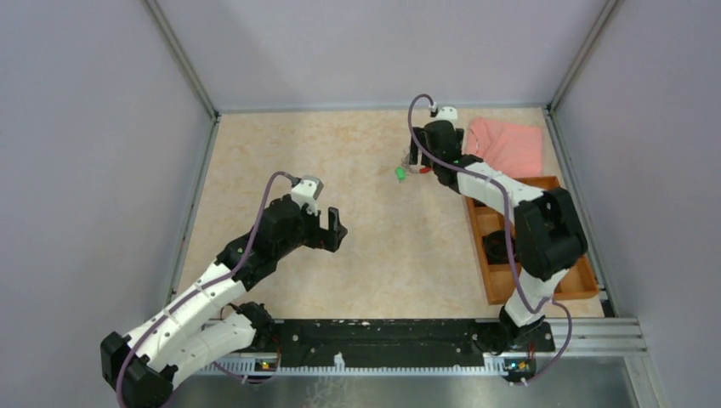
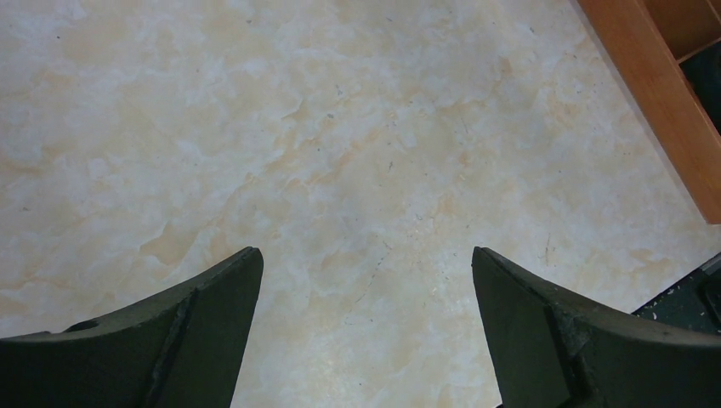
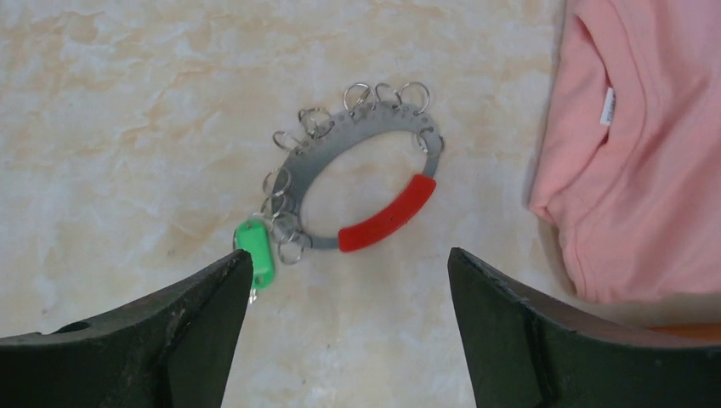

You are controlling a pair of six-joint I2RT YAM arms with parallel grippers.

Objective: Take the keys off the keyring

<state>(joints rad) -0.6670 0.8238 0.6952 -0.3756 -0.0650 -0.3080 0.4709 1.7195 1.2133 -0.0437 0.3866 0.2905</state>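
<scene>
The keyring (image 3: 319, 161) is a flat grey metal hoop with a red sleeve (image 3: 387, 214) on its near arc. It lies flat on the table, with several small wire rings around its rim. A green-headed key (image 3: 256, 252) hangs at its near left, just beside my right gripper's left fingertip (image 3: 229, 276). My right gripper (image 3: 349, 263) is open and empty, a little short of the hoop. In the top view the green key (image 1: 399, 173) lies left of the right gripper (image 1: 416, 158). My left gripper (image 1: 334, 229) is open and empty over bare table; it also shows in the left wrist view (image 2: 366, 259).
A pink cloth (image 1: 508, 144) lies at the back right, close to the hoop; it also shows in the right wrist view (image 3: 638, 153). A wooden tray (image 1: 496, 285) stands on the right. Metal rails and grey walls bound the table.
</scene>
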